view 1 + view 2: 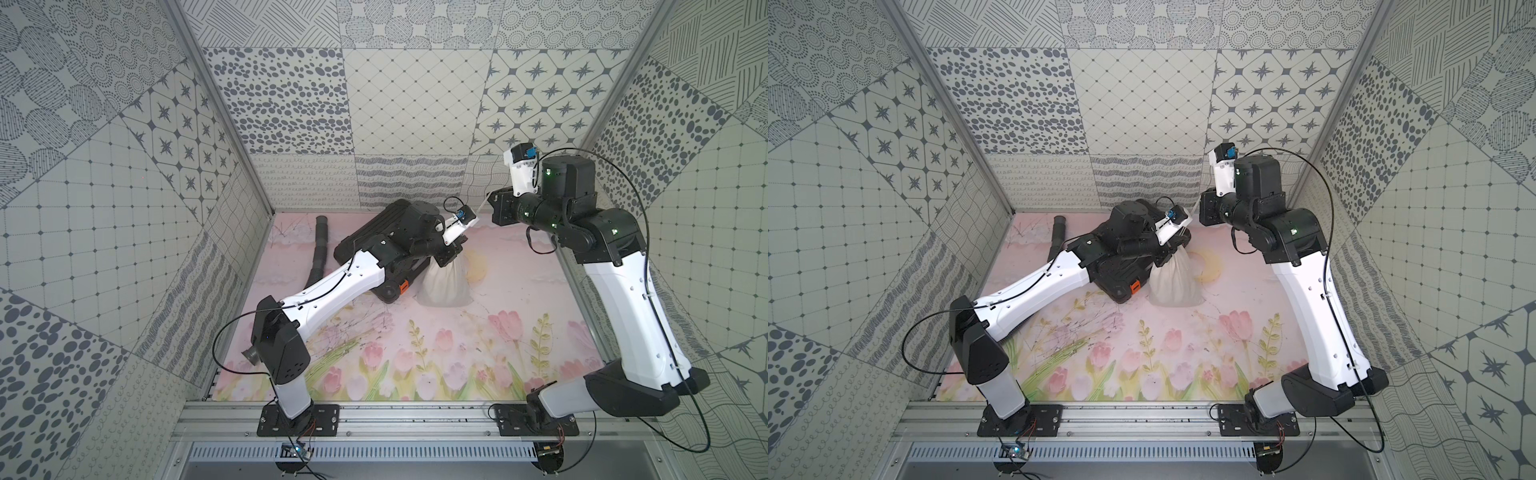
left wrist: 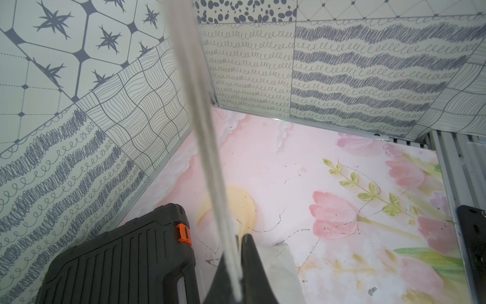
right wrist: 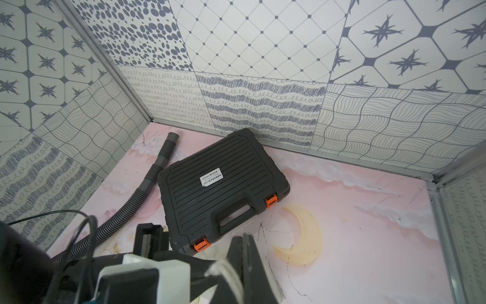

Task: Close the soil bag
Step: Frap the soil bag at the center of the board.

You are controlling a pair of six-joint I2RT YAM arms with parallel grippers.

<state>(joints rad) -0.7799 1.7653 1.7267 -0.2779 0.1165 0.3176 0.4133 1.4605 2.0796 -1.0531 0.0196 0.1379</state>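
**Bench** [image 1: 457, 353]: flat, under a smooth printed sheet. It had a pink ground with painted tulips, green sprigs, white clouds and a yellow crescent, and thin dark scuffs and pen-like lines ran across it. An aluminium rail [image 1: 415, 419] edged the near side and carried both arm bases.

**Walls** [image 1: 415, 104]: three upright panels boxed the bench in. They were matt off-white, printed in a grey patchwork of dots, stars, lattice, loops and wavy hatching, with bare metal posts at the corners.

**Soil bag** [image 1: 444, 286] [image 1: 1177, 282]: a soft, lumpy off-white cloth sack, broad at the base and tapering to a gathered neck. In both top views it stood on the bench directly beneath the left end effector.

**Left end effector** [image 1: 445, 257] [image 2: 240, 237]: black wedge-shaped fingers set narrow at the bag's neck, with the cord [image 2: 200, 131] running up between them.

**Cord**: thin, white and fibrous. It ran in a straight, taut line from the left end effector to the right end effector [image 1: 491, 198] [image 3: 240, 238].

**Right end effector**: hung higher than the left one and away from it, its fingers pinched together on the cord's frayed end.

**Case** [image 3: 223, 189]: black hard plastic with a ribbed lid, rounded corners, a moulded handle, a white label and orange latches [image 3: 271, 201]. It lay flat just beside the left end effector. I could not tell whether it touched the bag.

**Hose** [image 3: 147, 189]: a dark grey corrugated tube, curved, lying beyond the case from the left end effector.
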